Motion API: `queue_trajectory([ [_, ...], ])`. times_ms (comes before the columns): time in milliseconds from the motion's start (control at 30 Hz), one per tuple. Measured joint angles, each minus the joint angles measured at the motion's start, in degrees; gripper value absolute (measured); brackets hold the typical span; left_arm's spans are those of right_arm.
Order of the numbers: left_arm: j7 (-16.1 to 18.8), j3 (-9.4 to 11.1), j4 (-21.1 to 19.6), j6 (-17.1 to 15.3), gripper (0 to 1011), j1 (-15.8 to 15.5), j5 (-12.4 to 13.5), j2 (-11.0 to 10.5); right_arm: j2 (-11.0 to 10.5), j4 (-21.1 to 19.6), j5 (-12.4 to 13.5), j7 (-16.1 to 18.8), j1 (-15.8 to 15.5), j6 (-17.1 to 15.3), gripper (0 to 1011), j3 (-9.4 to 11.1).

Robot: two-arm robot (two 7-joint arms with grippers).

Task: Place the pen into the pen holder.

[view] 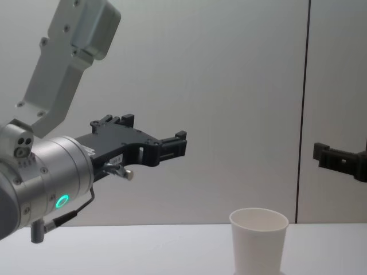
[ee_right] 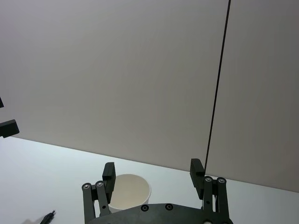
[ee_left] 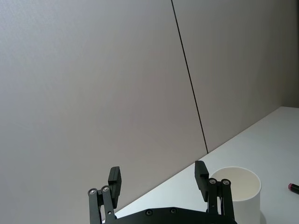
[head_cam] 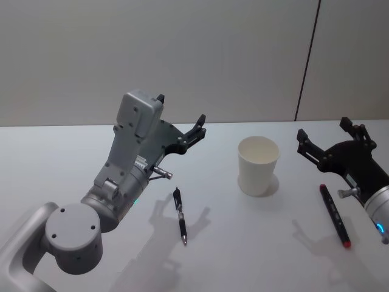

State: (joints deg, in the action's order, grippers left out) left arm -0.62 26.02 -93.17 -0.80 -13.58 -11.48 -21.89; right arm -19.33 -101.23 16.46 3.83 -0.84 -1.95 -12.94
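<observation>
The pen holder, a white paper cup (head_cam: 258, 165), stands upright on the white table (head_cam: 255, 243). Two pens lie flat on the table. A black pen (head_cam: 180, 215) lies left of the cup, and a black pen with a red end (head_cam: 335, 214) lies right of it. My left gripper (head_cam: 180, 109) hovers open and empty, above and behind the black pen. The right gripper (head_cam: 324, 129) hovers open and empty to the right of the cup, above the red-ended pen. The cup (ee_left: 238, 191) shows past the left gripper (ee_left: 158, 177), and the cup (ee_right: 131, 191) also shows beyond the right gripper (ee_right: 153, 172).
A grey wall (head_cam: 182, 55) with a dark vertical seam (head_cam: 307, 61) rises behind the table's far edge. In the chest view the cup (view: 259, 240) stands between the raised left gripper (view: 181, 146) and the right gripper (view: 324, 156).
</observation>
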Motion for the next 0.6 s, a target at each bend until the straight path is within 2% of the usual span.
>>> queue_trajectory([
  [600,0.00,0.00,0.00,0.00,1002,0.00,0.00,0.00,0.00,0.00,0.00,0.00,0.00,0.00,1002,0.00],
])
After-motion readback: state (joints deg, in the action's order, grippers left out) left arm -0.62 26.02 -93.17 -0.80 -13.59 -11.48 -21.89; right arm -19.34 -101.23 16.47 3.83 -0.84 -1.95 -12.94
